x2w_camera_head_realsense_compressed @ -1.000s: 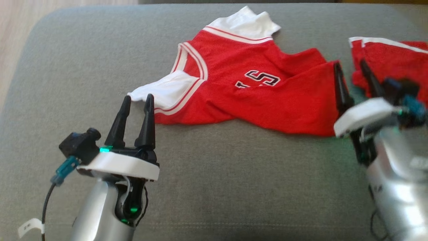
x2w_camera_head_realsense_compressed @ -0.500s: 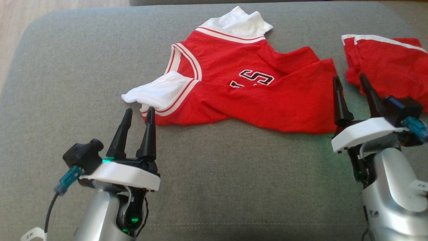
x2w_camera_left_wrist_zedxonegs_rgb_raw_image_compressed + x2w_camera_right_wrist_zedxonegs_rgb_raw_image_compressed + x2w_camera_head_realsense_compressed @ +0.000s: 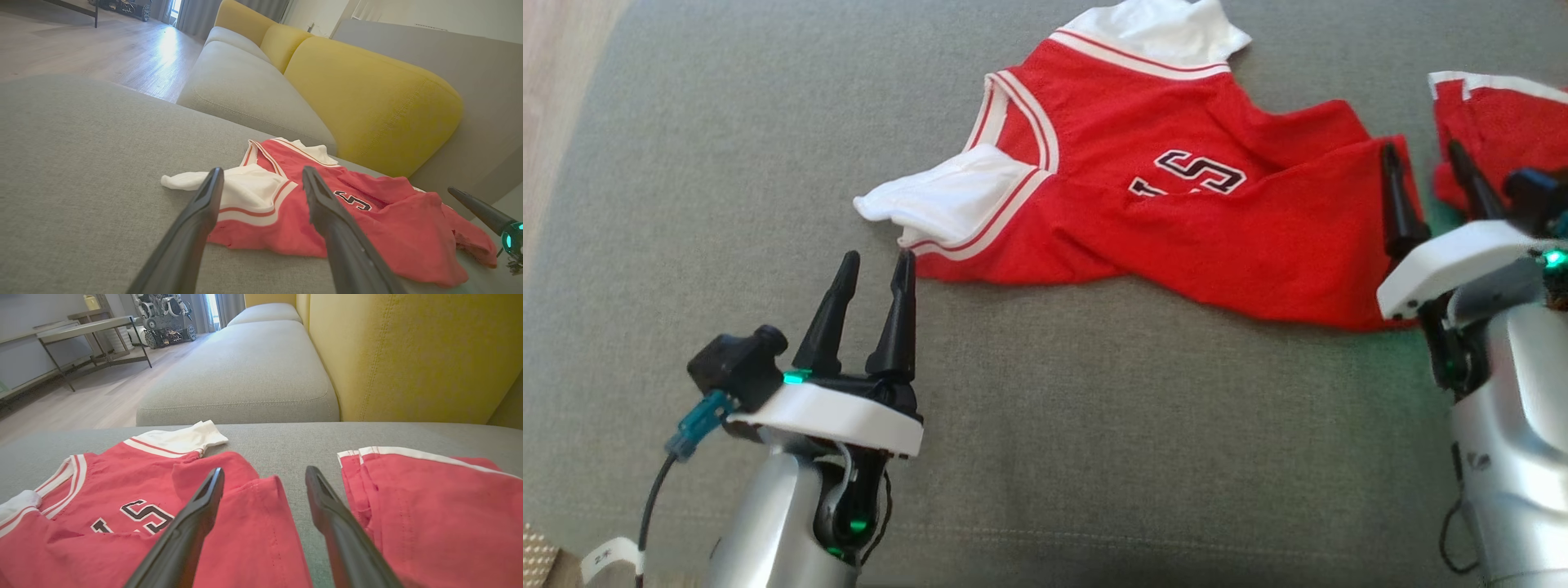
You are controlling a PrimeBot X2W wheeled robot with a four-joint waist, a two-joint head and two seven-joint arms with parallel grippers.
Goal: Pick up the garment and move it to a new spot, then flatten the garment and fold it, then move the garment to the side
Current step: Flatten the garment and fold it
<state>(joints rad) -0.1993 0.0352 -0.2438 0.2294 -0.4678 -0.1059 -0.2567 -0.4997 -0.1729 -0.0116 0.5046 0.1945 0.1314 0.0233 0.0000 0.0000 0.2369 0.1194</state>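
While both jaws gape, garment (image 3: pixel 1176 237) between, seemingly untouched

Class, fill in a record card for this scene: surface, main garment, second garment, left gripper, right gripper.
Surface: grey sofa cushion; yellow backrest behind
Main garment: red jersey, crumpled, not folded
Second garment: red garment with white trim, apart, on the jersey's right
Left gripper: open, empty, by the jersey's white sleeve
Right gripper: open, empty, at the jersey's hem
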